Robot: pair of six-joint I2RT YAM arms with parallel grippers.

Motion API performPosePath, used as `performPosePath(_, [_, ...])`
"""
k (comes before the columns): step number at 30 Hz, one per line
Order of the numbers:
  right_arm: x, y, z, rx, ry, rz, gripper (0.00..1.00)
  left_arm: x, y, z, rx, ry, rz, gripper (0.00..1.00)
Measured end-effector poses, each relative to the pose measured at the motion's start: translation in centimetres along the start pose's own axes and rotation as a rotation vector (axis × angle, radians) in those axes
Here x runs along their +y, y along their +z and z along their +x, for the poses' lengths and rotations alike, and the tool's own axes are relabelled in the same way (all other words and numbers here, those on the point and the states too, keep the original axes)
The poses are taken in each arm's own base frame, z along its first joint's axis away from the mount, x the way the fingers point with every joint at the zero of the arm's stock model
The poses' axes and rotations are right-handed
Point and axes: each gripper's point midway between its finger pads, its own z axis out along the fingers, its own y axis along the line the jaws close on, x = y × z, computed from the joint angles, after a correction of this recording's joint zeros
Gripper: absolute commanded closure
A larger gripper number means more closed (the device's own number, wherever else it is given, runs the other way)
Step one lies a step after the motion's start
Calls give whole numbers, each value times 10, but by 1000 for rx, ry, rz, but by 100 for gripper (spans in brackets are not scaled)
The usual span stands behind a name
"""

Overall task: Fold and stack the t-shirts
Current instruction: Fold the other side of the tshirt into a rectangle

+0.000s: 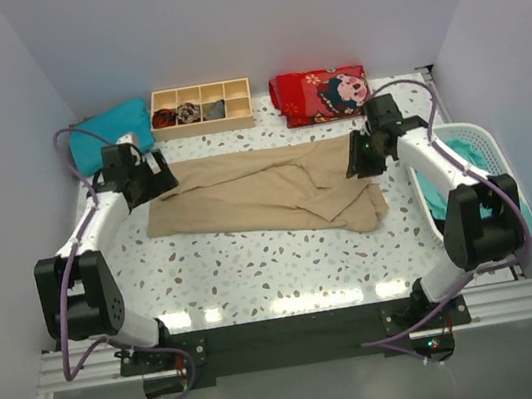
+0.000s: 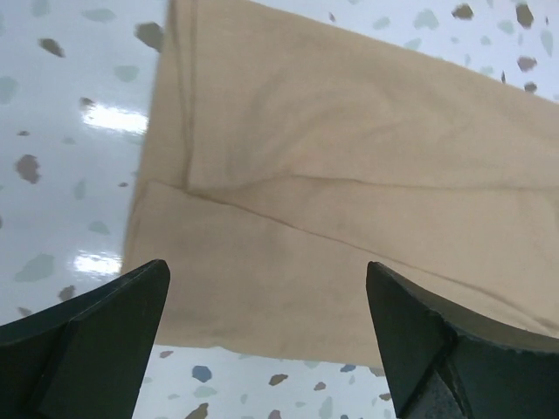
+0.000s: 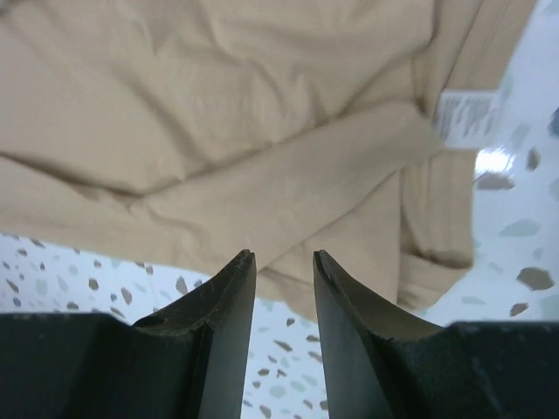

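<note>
1. Work item. We find the tan shirt (image 1: 265, 192) lying flat on the table (image 1: 257, 272), approx. mid-field. It is laid out L-to-R as a long folded band. Its L end is square and neat. Its R end is bunched, with loose layers overlapping toward the near side. In the R wrist view we see a white label (image 3: 467, 113) at the cloth's R edge. We cannot read the print on it.

2. L gripper (image 2: 266, 281). The jaws stand spread wide, with nothing between them. The gripper hangs over the L end of the tan shirt. In the L wrist view both fingertips (image 2: 131, 305) frame the near hem and a seam line running across the fold. We cannot tell whether the tips touch the cloth.

3. R gripper (image 3: 284, 257). The jaws are parted only a little, leaving a narrow gap. No cloth sits in the gap, so nothing is held. The gripper hangs over the shirt's R end, just above a folded flap.

4. Other stock. One teal shirt (image 1: 113, 127) lies folded at the far L corner, well apart from the tan one. More teal cloth (image 1: 430, 196) sits in and spills over the white basket (image 1: 484, 140) at the R edge, partly hidden by the R arm.

5. Misc. A wooden box (image 1: 201, 108) with compartments stands at the far edge. A red cloth (image 1: 320, 95) with a cartoon print lies just R of it.
</note>
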Motion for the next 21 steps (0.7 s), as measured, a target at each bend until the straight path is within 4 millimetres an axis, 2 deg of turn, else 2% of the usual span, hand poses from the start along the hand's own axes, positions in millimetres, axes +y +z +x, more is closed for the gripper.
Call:
performPosePath(6, [5,19,70,177,27,-43,62,-51,8,48,104,92,124,0])
performPosePath(9, [11,26,97,234,39,-67,60,-57,13,67,149,93,156,0])
performPosePath(15, [16,37,110,232,60,-93,58,-55,16,74,170,83,156,0])
performPosePath(21, [23,45,98,173,66,-129,58,-55,16,74,169,83,156,0])
